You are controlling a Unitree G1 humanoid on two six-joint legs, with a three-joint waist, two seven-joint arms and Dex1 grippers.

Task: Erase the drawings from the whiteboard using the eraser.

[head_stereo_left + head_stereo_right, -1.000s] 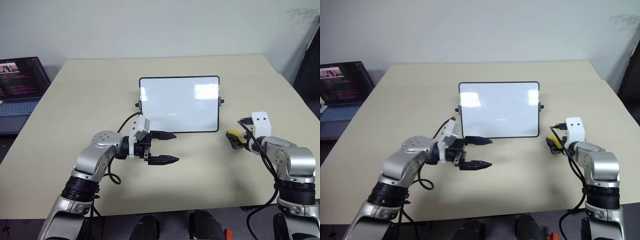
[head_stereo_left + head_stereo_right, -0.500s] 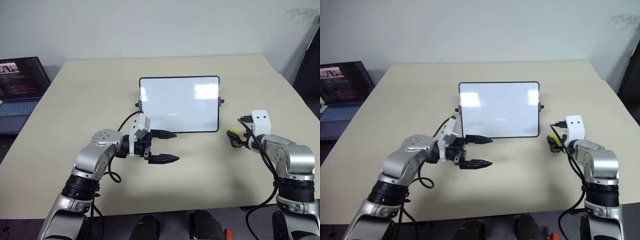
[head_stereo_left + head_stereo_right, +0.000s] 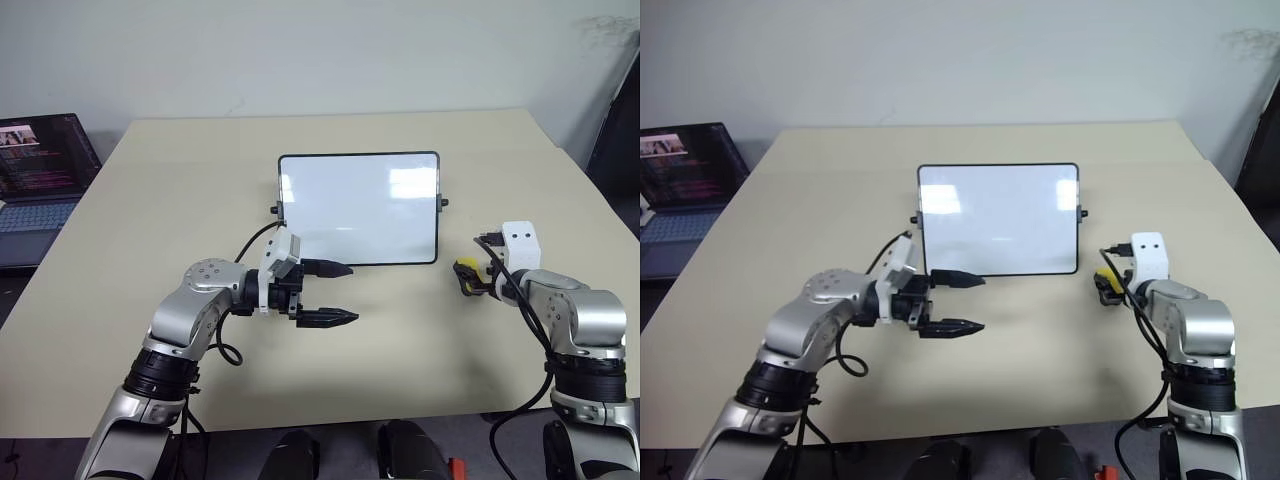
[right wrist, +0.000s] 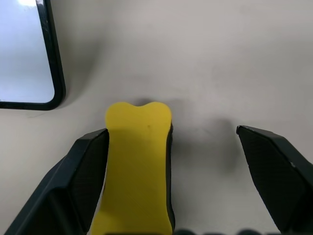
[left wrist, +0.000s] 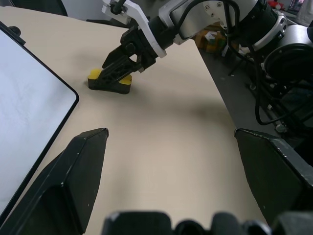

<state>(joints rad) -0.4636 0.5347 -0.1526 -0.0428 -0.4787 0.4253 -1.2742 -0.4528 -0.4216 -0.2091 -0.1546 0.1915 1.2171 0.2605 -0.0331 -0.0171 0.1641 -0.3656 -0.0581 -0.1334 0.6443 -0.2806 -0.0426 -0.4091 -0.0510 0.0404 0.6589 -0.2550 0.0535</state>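
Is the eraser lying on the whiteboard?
No, the eraser lies on the table beside the whiteboard, between the right claw's open fingers.

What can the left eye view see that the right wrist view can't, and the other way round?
The left eye view gives you the whole glossy white whiteboard with its thin black frame, which looks blank. It also gives you the open dark laptop off to the table's left, and the left gripper with its jaws open.

The right wrist view gives you a close look at the small yellow eraser block. It lies between the right gripper's open jaws, right beside one finger, with a gap to the other.

Both share the eraser, the whiteboard and the beige table.
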